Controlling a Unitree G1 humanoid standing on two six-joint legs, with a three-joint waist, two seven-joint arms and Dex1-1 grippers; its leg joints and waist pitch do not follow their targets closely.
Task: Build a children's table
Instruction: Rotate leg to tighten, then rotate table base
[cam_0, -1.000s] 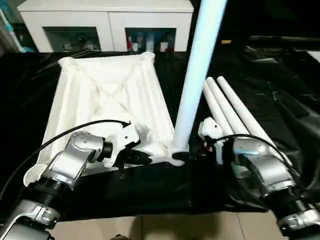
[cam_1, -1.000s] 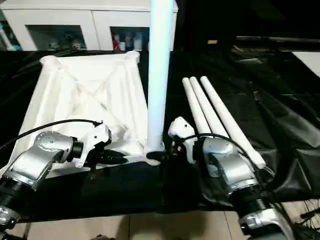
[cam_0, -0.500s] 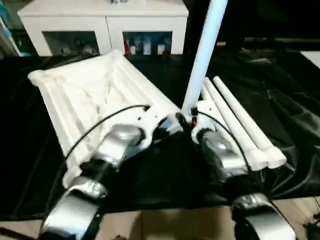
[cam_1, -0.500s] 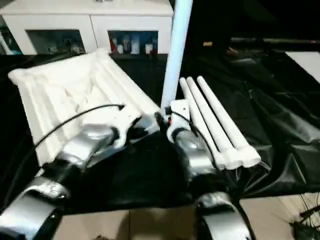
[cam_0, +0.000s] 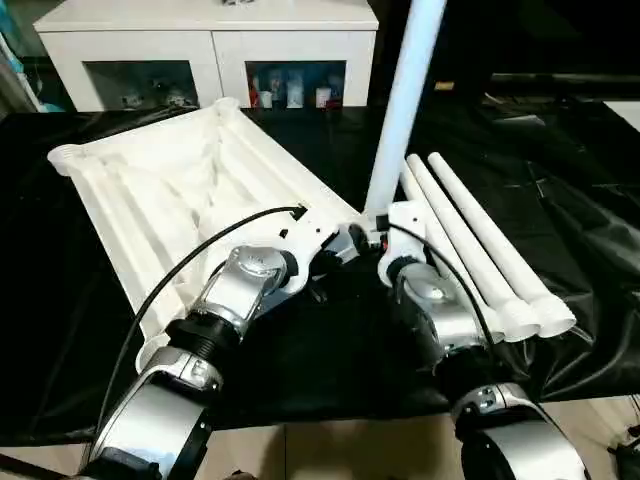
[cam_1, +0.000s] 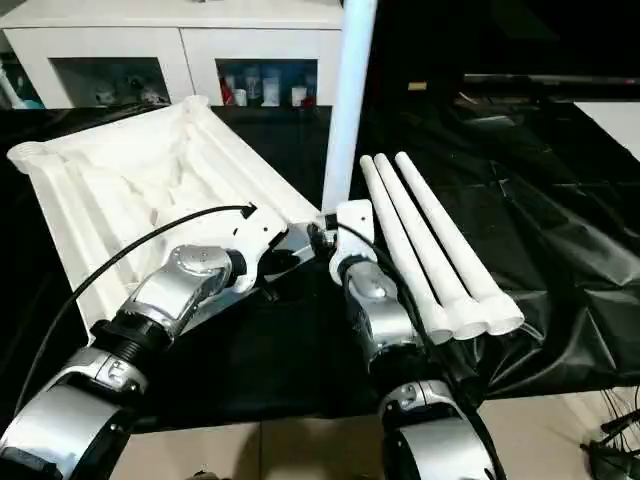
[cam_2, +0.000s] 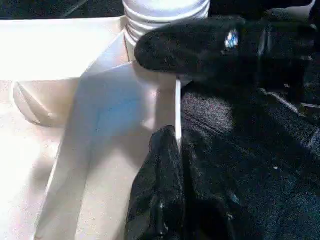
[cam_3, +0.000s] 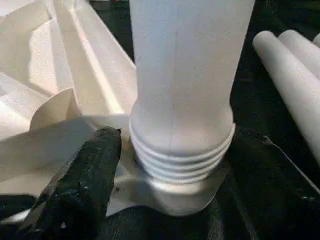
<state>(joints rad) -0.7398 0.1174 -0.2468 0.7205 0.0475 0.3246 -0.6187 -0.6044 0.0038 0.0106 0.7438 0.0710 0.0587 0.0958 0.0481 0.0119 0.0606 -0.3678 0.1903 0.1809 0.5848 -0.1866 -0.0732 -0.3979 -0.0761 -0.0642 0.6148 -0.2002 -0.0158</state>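
Leg stood upright in the tabletop's near corner socket

The tabletop (cam_0: 190, 190) lies ribs-up on the table (cam_0: 60, 330); its rim is clamped by the left tool (cam_2: 170, 145). The right tool (cam_0: 385, 240) is at the leg (cam_0: 400, 110); its jaws are opening. Three legs (cam_0: 480, 250) lie beside.

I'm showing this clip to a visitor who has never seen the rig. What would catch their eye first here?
Most striking is the one white leg standing upright at the near right corner socket of the upside-down tabletop, its threaded end partly in the socket. Both grippers meet at its base: the left gripper pinches the tabletop's thin edge beside it, and the right gripper is at the leg's foot. Three spare legs lie side by side on the black sheet to the right.
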